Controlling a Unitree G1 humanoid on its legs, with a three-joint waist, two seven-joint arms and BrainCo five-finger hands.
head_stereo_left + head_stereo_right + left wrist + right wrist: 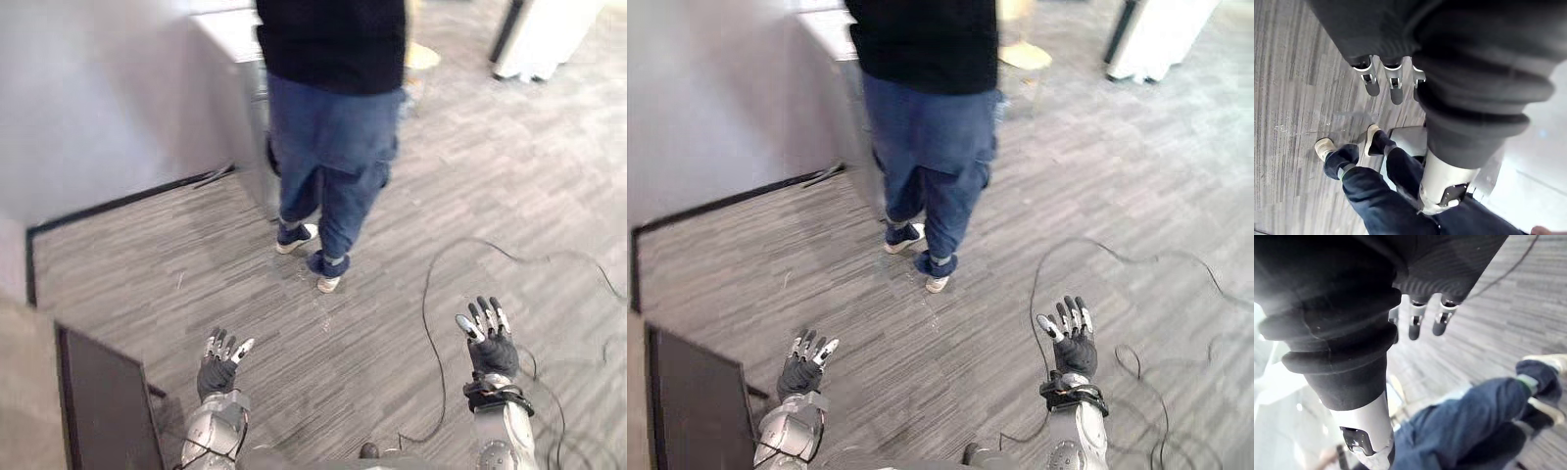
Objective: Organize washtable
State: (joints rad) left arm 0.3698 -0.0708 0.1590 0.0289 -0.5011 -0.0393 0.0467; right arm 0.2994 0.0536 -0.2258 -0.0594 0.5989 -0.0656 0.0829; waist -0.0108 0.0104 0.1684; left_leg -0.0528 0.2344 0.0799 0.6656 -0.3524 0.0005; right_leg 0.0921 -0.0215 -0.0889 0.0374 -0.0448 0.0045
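- While both arms are held up over the grey wood-pattern floor [490,196], the left hand [217,367] sits at the lower left with its fingers straight and fanned apart. It grips nothing and touches nothing.
- The right hand [490,345] at the lower right is spread the same way, its fingers pointing away from the robot and its palm empty.
- In the left wrist view the fingers [1371,83] run out straight past the dark ribbed cover, with the floor and the person's shoes beyond them.
- A person [333,147] in a dark top and blue trousers stands ahead, between the two hands and well apart from both.
- Just behind the person, against the pale wall [88,98], stands a grey unit [227,39] with a pale top. I cannot tell whether it is the washtable, and it is well apart from both hands.
- A dark flat panel [103,411] stands just beside the left arm.
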